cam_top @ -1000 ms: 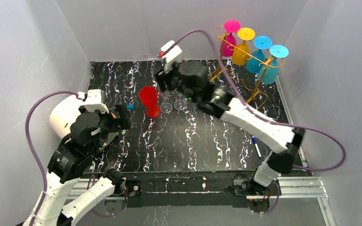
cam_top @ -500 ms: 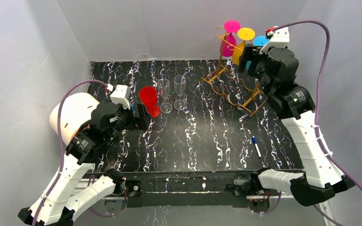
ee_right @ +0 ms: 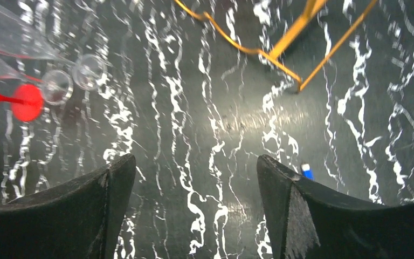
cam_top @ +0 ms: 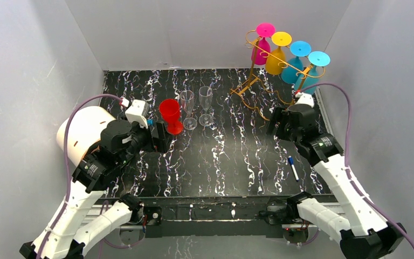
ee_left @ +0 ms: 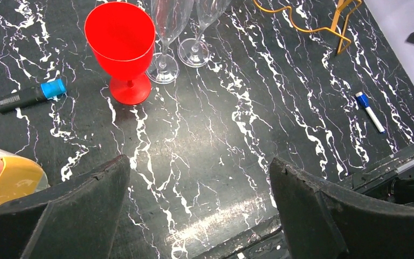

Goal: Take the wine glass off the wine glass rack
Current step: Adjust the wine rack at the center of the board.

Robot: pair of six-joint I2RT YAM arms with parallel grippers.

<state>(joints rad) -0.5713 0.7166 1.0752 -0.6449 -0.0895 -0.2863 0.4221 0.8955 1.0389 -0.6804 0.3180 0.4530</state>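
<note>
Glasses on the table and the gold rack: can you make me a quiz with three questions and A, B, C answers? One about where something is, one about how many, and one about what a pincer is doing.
1. Where is the red glass?
A. Hanging up high
B. Standing on the table beside the clear glasses
C. Lying on the floor

2. How many coloured glasses hang on the gold rack?
A. Four
B. Two
C. Six

3. How is the right pincer?
A. Shut on a glass
B. Shut, holding nothing
C. Open, holding nothing

Answers:
1 B, its foot sits on the table next to the two clear ones.
2 A, a pink, a yellow and two blue ones hang upside down.
3 C, its fingers stand wide apart with only table between them.
</note>
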